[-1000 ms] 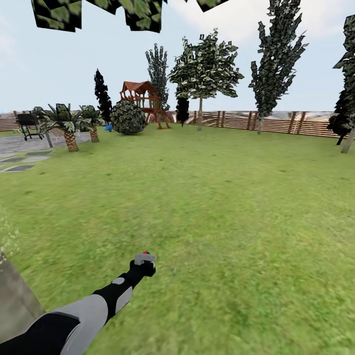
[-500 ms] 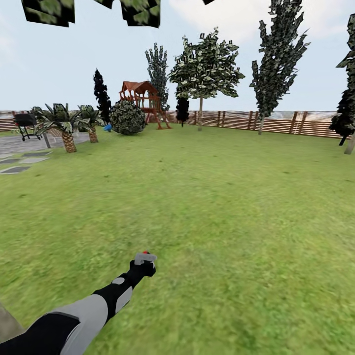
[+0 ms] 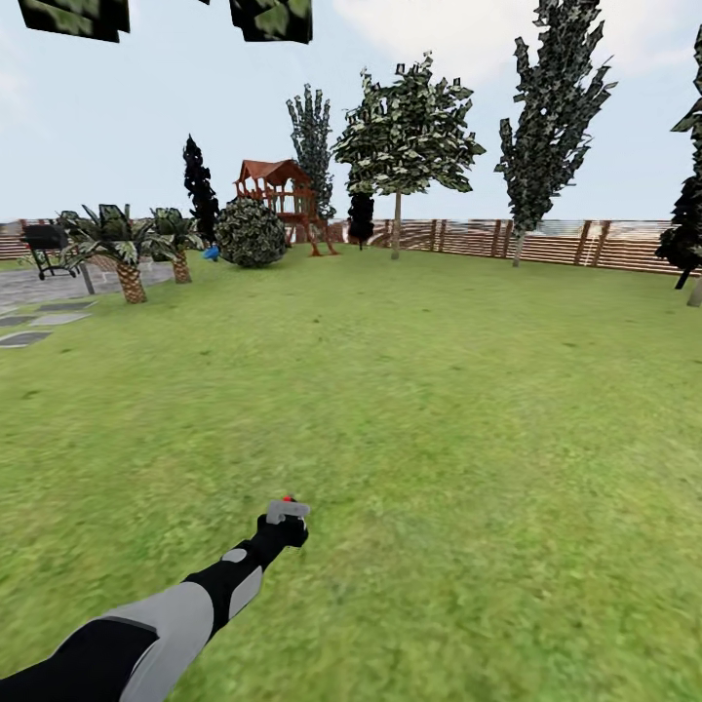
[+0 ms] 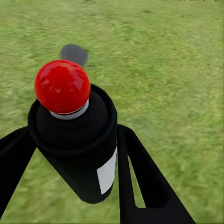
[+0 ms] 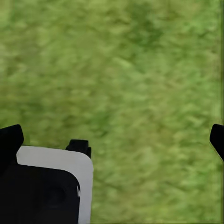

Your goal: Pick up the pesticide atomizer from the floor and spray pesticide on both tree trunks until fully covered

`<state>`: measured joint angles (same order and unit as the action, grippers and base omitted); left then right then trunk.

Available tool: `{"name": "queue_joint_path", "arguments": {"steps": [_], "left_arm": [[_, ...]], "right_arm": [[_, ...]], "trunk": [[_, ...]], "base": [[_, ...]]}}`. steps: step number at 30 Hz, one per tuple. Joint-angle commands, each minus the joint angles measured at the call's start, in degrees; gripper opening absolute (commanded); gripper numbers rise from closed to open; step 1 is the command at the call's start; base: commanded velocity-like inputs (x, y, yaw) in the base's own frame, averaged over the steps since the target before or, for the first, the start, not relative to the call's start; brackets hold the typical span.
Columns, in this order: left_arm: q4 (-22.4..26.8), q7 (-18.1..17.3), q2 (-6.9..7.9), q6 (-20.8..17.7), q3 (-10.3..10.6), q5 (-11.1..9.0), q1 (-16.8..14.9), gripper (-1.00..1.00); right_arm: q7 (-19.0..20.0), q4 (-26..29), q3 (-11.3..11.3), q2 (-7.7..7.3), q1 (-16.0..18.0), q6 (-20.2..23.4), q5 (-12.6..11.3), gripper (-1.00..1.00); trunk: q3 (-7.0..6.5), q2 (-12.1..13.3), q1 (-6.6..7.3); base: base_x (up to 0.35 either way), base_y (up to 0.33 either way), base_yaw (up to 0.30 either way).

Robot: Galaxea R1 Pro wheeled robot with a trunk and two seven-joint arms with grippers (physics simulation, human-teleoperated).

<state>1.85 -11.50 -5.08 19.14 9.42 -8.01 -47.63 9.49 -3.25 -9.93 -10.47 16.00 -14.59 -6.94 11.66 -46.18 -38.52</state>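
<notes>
The spray bottle (image 4: 79, 144) has a matt black body, a glossy red ball top and a plain white label. The gripper fingers (image 4: 140, 182) holding it look like smooth black plastic. The grass (image 3: 439, 390) is rough. The fence (image 3: 546, 242) is brown slatted wood.

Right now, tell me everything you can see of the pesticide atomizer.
The pesticide atomizer is a small black bottle with a glossy round red top above a pale collar and a white label on its side. It stands between the left gripper's two dark fingers, clamped and held out above the grass. In the head view its red top barely shows.
</notes>
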Motion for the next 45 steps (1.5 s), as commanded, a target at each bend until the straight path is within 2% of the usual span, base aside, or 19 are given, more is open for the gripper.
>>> {"name": "queue_joint_path", "arguments": {"steps": [1,45], "left_arm": [[0.02,0.25,-0.01,0.02,-0.01,0.1,0.0,-1.0],[-0.01,0.29,-0.01,0.09,-0.1,0.1,0.0,-1.0]], "right_arm": [[0.0,0.0,0.0,-0.01,0.0,0.0,0.0,1.0],[0.0,0.0,0.0,0.0,0.0,0.0,0.0,1.0]], "trunk": [[0.0,0.0,0.0],[0.0,0.0,0.0]], "base": [[0.343,-0.1,0.0],[0.339,-0.1,0.0]]}}
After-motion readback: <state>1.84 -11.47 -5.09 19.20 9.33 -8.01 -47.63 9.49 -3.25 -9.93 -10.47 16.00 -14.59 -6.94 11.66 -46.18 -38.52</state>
